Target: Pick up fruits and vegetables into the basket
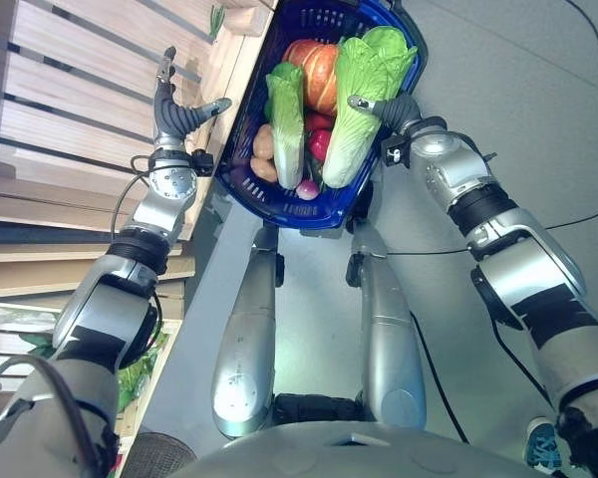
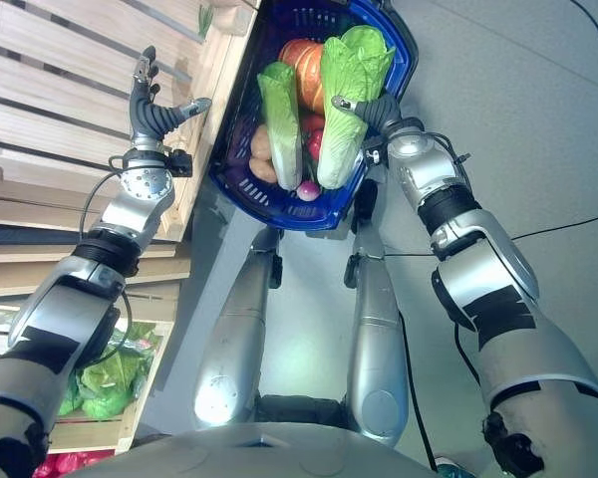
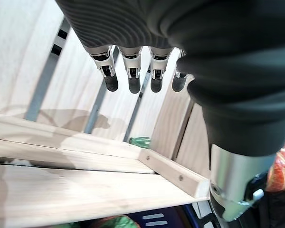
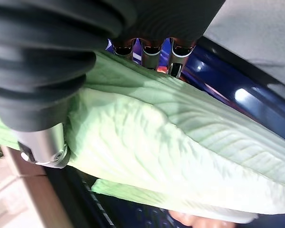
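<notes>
A blue plastic basket [image 1: 241, 189] sits on the floor at about twelve o'clock from the robot, tight against the side of a slatted wooden shelf rack [image 1: 70, 110] that runs along at nine to eleven o'clock. The basket is packed: an orange pumpkin [image 1: 317, 68] at the far end, two napa cabbages lying lengthwise, and lower down two potatoes [image 1: 263, 141], a red pepper [image 1: 320, 142] and a small purple radish [image 1: 307, 189] near the six o'clock rim. The right hand [image 1: 391, 108] is wrapped around the larger napa cabbage [image 1: 364, 90] at the basket's three o'clock side; in the right wrist view the pale ribbed leaves [image 4: 180, 152] press right up under the palm, with the fingers [image 4: 152, 50] curled over the far side against the blue basket wall [image 4: 237, 90]. The slimmer napa cabbage [image 1: 287, 119] leans just beside it toward nine o'clock. The left hand [image 1: 171, 115] is raised over the wooden rack at ten o'clock, holding nothing, fingers [image 3: 133, 76] straight and spread with the thumb out to the side. Down at seven o'clock, bagged leafy greens [image 2: 105, 383] lie on a lower shelf of the rack.
</notes>
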`<state>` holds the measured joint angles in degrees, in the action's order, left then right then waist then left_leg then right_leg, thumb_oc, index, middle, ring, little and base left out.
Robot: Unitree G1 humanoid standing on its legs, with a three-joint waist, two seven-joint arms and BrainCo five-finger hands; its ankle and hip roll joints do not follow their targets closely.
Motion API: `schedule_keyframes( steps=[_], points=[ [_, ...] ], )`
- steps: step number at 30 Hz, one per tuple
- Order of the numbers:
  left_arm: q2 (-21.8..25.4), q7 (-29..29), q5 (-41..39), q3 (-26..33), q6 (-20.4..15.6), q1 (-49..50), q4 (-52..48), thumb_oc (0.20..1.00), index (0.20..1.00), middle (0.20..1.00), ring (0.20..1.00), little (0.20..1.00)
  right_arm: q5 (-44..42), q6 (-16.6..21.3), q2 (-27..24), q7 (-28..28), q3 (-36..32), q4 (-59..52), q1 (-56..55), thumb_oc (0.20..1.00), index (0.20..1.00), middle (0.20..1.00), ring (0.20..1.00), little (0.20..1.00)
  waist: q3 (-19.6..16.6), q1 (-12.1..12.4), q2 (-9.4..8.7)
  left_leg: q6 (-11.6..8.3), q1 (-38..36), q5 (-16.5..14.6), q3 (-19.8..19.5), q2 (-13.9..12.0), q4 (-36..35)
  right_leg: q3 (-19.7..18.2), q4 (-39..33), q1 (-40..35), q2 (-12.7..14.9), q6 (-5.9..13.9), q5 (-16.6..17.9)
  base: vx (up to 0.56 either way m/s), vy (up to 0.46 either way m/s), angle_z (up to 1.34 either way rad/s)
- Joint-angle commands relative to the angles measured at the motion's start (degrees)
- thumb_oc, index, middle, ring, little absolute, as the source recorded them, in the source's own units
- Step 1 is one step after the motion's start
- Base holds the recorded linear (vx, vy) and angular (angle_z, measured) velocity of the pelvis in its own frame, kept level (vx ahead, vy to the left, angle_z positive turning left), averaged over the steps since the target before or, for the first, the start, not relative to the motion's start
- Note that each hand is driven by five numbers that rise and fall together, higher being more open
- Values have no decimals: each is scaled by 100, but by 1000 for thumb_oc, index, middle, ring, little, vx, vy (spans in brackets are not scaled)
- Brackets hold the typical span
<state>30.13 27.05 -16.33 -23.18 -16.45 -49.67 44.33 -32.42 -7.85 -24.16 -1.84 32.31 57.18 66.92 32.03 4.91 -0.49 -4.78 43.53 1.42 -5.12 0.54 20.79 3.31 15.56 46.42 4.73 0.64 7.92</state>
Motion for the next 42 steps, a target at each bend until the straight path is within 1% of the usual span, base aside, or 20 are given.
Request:
schedule_keyframes(
  steps=[1, 5, 6, 7, 8, 9, 16, 25, 28, 32, 34, 36, 39, 41, 42],
  points=[
    [-63, 81, -170, 24, -324, -40, 56, 1000, 1000, 1000, 1000, 1000, 171, 120, -137, 207, 29, 435, 153, 200, 200, 200, 200, 200, -224, 27, 545, 230, 103, 116, 144, 475, -299, 383, 728, -52, -252, 201, -971, 20, 41, 6],
    [-149, 121, -141, -23, -356, -66, 58, 1000, 1000, 1000, 1000, 1000, 141, 112, -86, 193, -72, 742, 205, 200, 200, 200, 200, 200, -224, 57, 595, 251, 178, 112, 121, 506, -258, 385, 768, 25, -230, 205, -970, 14, 20, 9],
    [-170, 138, -132, -34, -363, -62, 49, 1000, 1000, 1000, 1000, 1000, 70, 90, -81, 169, -102, 815, 217, 282, 282, 282, 282, 282, -224, 63, 608, 256, 188, 110, 117, 515, -253, 387, 771, 37, -227, 204, -969, 0, 0, 0],
    [-185, 143, -120, -32, -370, -59, 37, 1000, 1000, 1000, 1000, 1000, 32, 115, -75, 138, -137, 876, 217, 438, 438, 438, 438, 438, -224, 70, 617, 260, 204, 108, 116, 520, -247, 391, 774, 53, -221, 206, -967, 0, 0, 0],
    [-208, 160, -101, -32, -368, -47, 16, 1000, 1000, 1000, 1000, 1000, 46, 130, -72, 126, -172, 928, 224, 818, 818, 818, 818, 818, -224, 78, 627, 263, 215, 105, 116, 523, -240, 395, 781, 61, -216, 207, -970, 0, 0, 0],
    [-237, 169, -89, -37, -381, -25, -4, 1000, 1000, 1000, 1000, 1000, 106, 154, -62, 122, -210, 989, 231, 1000, 1000, 1000, 1000, 1000, -224, 91, 646, 265, 241, 105, 110, 531, -221, 396, 795, 81, -207, 210, -972, 0, 0, 0],
    [-301, 217, -50, -38, -391, 43, -61, 1000, 1000, 1000, 1000, 1000, 188, 125, -52, -8, -231, 1035, 260, 1000, 1000, 1000, 1000, 1000, -224, 105, 657, 267, 298, 112, 107, 537, -166, 401, 846, 136, -197, 211, -966, 2, 1, 0],
    [-328, 289, 29, -52, -364, 148, -110, 1000, 1000, 1000, 1000, 1000, 221, 148, -83, -37, -275, 1074, 217, 1000, 1000, 1000, 1000, 1000, -224, 88, 660, 285, 263, 87, 110, 535, -126, 373, 887, 120, -210, 210, -969, 0, 0, 0],
    [-346, 329, 69, -25, -309, 168, -142, 1000, 1000, 1000, 1000, 1000, 252, 235, -98, -76, -285, 1050, 199, 1000, 1000, 1000, 1000, 1000, -224, 71, 651, 301, 191, 75, 124, 538, -155, 366, 859, 62, -221, 207, -965, 0, 0, 0],
    [-317, 333, 124, -28, -239, 250, -151, 1000, 1000, 1000, 1000, 1000, 280, 495, -108, -165, -339, 982, 129, 1000, 1000, 1000, 1000, 1000, -224, 47, 635, 313, 62, 53, 120, 552, -175, 348, 811, -68, -232, 209, -956, 0, 0, 0],
    [-276, 408, 214, -17, -21, 322, -124, 1000, 1000, 1000, 1000, 1000, 286, 654, -121, -273, -366, 833, 51, 1000, 1000, 1000, 1000, 1000, -224, 19, 602, 317, -89, 49, 145, 553, -243, 345, 720, -220, -240, 218, -930, -20, 6, -1],
    [-226, 391, 190, 28, 66, 433, -97, 1000, 1000, 1000, 1000, 1000, 329, 776, -139, -373, -385, 688, -22, 1000, 1000, 1000, 1000, 1000, -224, 0, 574, 314, -221, 54, 159, 552, -307, 331, 647, -356, -250, 227, -917, -40, 15, 0],
    [-149, 249, 315, 95, 93, 710, -56, 1000, 1000, 1000, 1000, 1000, 322, 888, -208, -476, -412, 248, -342, 1000, 1000, 1000, 1000, 1000, -224, -61, 509, 297, -613, 80, 191, 524, -533, 301, 432, -714, -252, 255, -861, -39, 14, -4],
    [-116, 112, 323, 125, 154, 981, -23, 1000, 1000, 1000, 1000, 1000, 497, 1045, -276, -560, -416, -110, -663, 1000, 1000, 1000, 1000, 1000, -224, -117, 473, 284, -970, 112, 208, 496, -745, 276, 235, -1034, -239, 291, -808, -36, 38, -6],
    [-118, 6, 451, 144, 162, 1105, 11, 1000, 1000, 1000, 1000, 1000, 516, 1075, -324, -590, -425, -260, -816, 1000, 1000, 1000, 1000, 1000, -224, -139, 457, 276, -1130, 121, 215, 481, -841, 278, 140, -1187, -216, 313, -790, -26, 24, -9]
  ],
)
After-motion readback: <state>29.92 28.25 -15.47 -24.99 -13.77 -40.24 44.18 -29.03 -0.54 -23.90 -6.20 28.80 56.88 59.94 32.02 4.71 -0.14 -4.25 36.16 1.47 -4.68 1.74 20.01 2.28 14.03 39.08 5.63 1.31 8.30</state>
